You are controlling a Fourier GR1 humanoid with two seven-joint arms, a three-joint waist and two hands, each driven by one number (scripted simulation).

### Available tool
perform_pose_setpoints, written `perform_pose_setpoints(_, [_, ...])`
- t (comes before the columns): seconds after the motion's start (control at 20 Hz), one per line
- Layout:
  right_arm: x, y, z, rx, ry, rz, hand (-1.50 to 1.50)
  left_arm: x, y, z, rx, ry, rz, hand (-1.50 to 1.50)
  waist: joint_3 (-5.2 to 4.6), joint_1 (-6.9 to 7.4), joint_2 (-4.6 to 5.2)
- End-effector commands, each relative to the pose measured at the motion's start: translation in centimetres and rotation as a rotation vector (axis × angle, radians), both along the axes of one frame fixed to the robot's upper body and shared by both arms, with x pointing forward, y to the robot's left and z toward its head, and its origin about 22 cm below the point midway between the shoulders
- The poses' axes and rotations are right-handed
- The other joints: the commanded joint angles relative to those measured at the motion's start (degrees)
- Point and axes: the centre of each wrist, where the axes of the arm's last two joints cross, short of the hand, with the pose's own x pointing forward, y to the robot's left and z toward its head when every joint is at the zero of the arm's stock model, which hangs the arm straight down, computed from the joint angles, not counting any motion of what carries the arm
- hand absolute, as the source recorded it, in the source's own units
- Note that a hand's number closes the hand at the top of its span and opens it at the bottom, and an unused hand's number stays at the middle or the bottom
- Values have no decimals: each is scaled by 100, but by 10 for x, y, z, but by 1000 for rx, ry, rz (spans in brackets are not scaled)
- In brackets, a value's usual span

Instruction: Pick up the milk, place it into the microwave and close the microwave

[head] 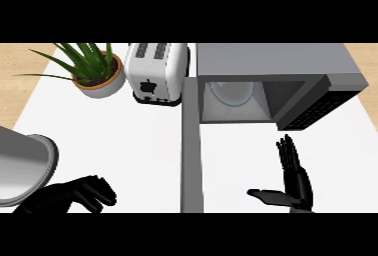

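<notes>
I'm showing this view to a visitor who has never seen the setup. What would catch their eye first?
The open microwave at the upper right stands out, its door swung toward the viewer down the middle of the white counter. Next come the white toaster and the potted plant at the upper left. Below, the right hand rests open, while the left hand is curled.

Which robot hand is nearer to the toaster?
Left. The left robot hand lies below the toaster, slightly to its left; the right robot hand is farther, beyond the open microwave door.
</notes>
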Motion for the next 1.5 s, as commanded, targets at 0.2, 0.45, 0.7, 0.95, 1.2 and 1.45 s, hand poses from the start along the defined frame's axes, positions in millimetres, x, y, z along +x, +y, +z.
perform_pose_setpoints(0.2, [-68,-10,20,39,-49,11,-150,23,-35,-13,46,29,-108,150,0,18,9])
perform_pose_setpoints(0.45, [-91,-44,22,23,-38,-15,-150,48,-44,-16,90,32,-234,150,3,29,21])
perform_pose_setpoints(0.7, [-128,-52,12,23,-54,-24,-150,51,-84,-16,192,100,-374,150,10,14,18])
perform_pose_setpoints(0.95, [-123,-53,35,33,-95,-25,-150,75,-134,-52,260,64,-442,150,2,-26,29])
perform_pose_setpoints(1.2, [-134,-58,53,49,-132,2,-150,65,-180,-53,340,28,-476,150,3,-37,25])
perform_pose_setpoints(1.45, [-127,-59,80,74,-205,101,-150,53,-218,-83,379,76,-501,150,-3,-204,39])
